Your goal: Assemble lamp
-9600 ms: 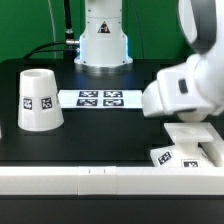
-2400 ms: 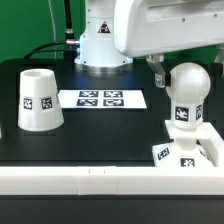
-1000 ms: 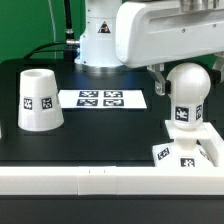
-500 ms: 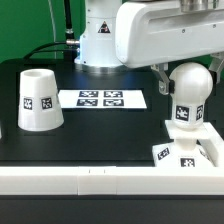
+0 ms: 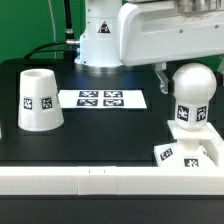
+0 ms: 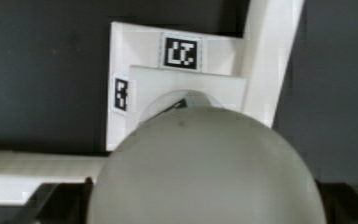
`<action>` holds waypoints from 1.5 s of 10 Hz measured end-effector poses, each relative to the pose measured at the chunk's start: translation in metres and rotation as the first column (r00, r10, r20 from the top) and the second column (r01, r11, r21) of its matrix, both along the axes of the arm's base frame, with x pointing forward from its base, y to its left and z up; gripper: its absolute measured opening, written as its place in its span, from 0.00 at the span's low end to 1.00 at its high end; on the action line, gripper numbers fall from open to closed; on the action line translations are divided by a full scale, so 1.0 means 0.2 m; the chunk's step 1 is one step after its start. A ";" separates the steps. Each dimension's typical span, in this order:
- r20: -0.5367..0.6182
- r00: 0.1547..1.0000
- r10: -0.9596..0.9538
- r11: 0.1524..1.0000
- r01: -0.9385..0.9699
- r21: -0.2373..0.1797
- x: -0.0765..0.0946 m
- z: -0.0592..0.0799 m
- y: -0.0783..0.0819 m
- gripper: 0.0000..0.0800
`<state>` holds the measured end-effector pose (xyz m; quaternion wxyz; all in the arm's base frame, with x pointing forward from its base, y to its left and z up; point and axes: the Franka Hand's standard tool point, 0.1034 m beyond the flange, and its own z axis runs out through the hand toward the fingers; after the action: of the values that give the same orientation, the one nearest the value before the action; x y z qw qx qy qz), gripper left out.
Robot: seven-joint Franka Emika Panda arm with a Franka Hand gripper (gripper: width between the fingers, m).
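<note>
The bulb [image 5: 193, 88] was seen standing upright on the base [image 5: 190, 152], to the exterior view's right of the marker board [image 5: 102, 98] and nearer the camera. The shade [image 5: 38, 98] was seen on the desk [image 5: 110, 135] at the exterior view's left of the marker board, well apart from the bulb.

The hand [image 5: 190, 72] was held over the bulb's round head. One dark finger [image 5: 160, 76] was seen just beside the head, on the marker board's side. Whether the bulb was squeezed or let go could not be told (the other finger was hidden).

The bulb was judged to be light, hard plastic. It looked smooth and round, so it could slip or turn in a grip. It was thought best held across the widest part of the round head, with a finger flat on each side. The straight neck was thought a surer place, but it sat close to the base.
</note>
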<state>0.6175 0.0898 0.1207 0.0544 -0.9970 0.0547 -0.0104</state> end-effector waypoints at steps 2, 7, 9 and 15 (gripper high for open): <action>-0.019 0.985 -0.170 0.985 0.170 0.012 0.00 0.00 0.00 0.72; -0.095 0.738 -0.668 0.739 0.673 0.027 -0.01 -0.01 0.01 0.72; -0.101 0.708 -0.699 0.710 0.704 0.026 0.00 -0.01 0.01 0.72; -0.060 0.867 -0.495 0.867 0.497 0.038 0.01 -0.01 -0.01 0.87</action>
<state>0.6190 0.0879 0.1195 0.0747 -0.9476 0.3105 0.0014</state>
